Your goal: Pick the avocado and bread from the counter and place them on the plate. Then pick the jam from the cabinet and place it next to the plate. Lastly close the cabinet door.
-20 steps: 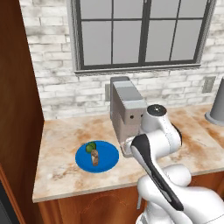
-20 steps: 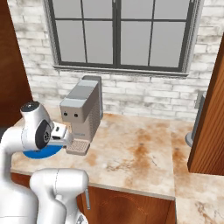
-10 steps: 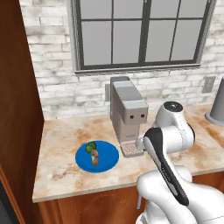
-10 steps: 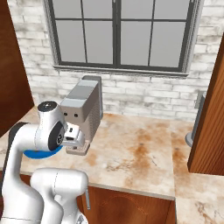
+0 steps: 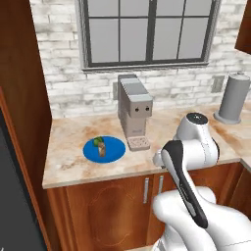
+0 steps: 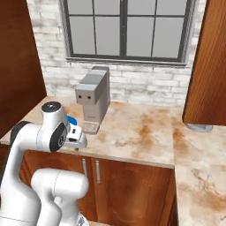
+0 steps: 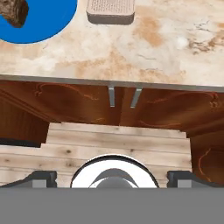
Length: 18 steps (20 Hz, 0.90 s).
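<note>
The beige marbled counter (image 5: 88, 169) runs under the window along the brick wall, with reddish-brown base doors (image 7: 70, 105) below it, and it carries everything the first stage of the task concerns. To the far left of the left base view a tall reddish-brown wooden panel (image 5: 24, 88) rises beside the counter; it looks to belong to the cabinet, though whether the jam sits inside cannot be told. A grey coffee machine (image 5: 134, 110) stands against the wall near the middle, its drip tray (image 7: 110, 11) facing the room, and a grey canister (image 5: 233, 98) stands well apart at the right end. The white arm is folded low in front of the counter edge, so its gripper (image 7: 111, 177) hangs by the edge of the slab with the hand camera looking down at the stone; the 2 dark fingertips (image 7: 41, 178) sit far apart at the bottom corners, spread wide with nothing between them. Just left of the machine lies the blue plate (image 5: 103, 149), placed on open stone where a reach from the front is easy. On it the brown speckled bread (image 5: 101, 150) lies on its side, and the tiny green avocado (image 5: 98, 141) rests touching it. By my judgement the plate stage looks done, so the jam should come next.
</note>
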Tool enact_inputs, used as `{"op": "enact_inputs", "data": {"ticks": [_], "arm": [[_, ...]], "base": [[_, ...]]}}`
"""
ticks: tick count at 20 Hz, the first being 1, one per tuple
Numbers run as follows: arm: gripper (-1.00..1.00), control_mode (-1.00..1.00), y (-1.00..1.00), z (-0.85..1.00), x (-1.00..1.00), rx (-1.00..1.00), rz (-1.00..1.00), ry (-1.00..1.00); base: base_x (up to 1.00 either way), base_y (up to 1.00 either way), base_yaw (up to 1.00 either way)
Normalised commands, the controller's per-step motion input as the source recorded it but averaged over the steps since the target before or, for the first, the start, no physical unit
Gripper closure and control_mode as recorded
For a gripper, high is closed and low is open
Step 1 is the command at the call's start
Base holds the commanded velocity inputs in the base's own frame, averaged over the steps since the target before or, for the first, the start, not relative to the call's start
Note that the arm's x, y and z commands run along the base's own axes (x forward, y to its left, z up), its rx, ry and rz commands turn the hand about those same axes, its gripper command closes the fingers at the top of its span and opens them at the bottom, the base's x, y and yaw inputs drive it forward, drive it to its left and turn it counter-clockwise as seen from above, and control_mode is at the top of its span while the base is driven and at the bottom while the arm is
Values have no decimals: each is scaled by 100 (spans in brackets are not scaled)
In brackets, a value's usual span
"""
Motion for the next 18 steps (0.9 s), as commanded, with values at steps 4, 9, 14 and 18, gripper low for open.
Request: {"op": "enact_inputs", "data": {"ticks": [4,9,14,18], "arm": [[-100,100,0,0,0,0,0,0],[-100,100,0,0,0,0,0,0],[-100,100,0,0,0,0,0,0],[-100,100,0,0,0,0,0,0]], "base": [[-62,19,-2],[-4,34,-27],[-43,41,-48],[-86,40,-48]]}}
